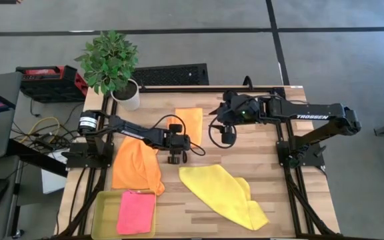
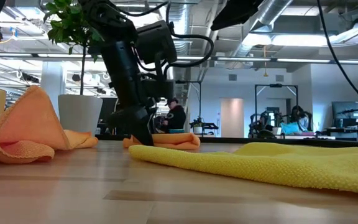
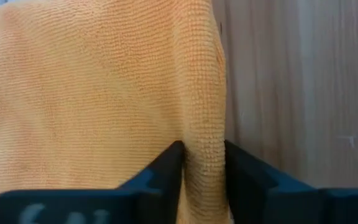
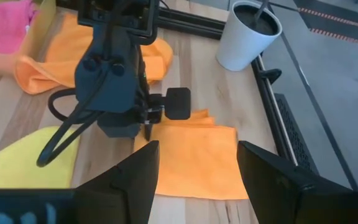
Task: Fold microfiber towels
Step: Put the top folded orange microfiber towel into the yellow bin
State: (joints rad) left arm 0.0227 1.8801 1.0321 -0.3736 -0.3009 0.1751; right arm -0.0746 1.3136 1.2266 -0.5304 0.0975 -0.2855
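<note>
Pinched between the left tool's (image 3: 202, 163) narrowed fingers is the edge of the flat orange towel (image 1: 191, 121) mid-worktop, probably gripped for folding. Nearby, the right tool (image 1: 227, 135) hovers wide and empty above the worktop (image 1: 265, 160).

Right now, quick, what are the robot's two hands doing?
Left gripper: closing on the edge of the folded orange towel.
Right gripper: open, holding nothing, above the table.

towels: 2 orange (image 1: 189, 123) (image 1: 137, 165); 1 yellow (image 1: 222, 193); 1 pink (image 1: 136, 211) | tray: 1 (image 1: 103, 212) | plant: 1 (image 1: 111, 62)
</note>
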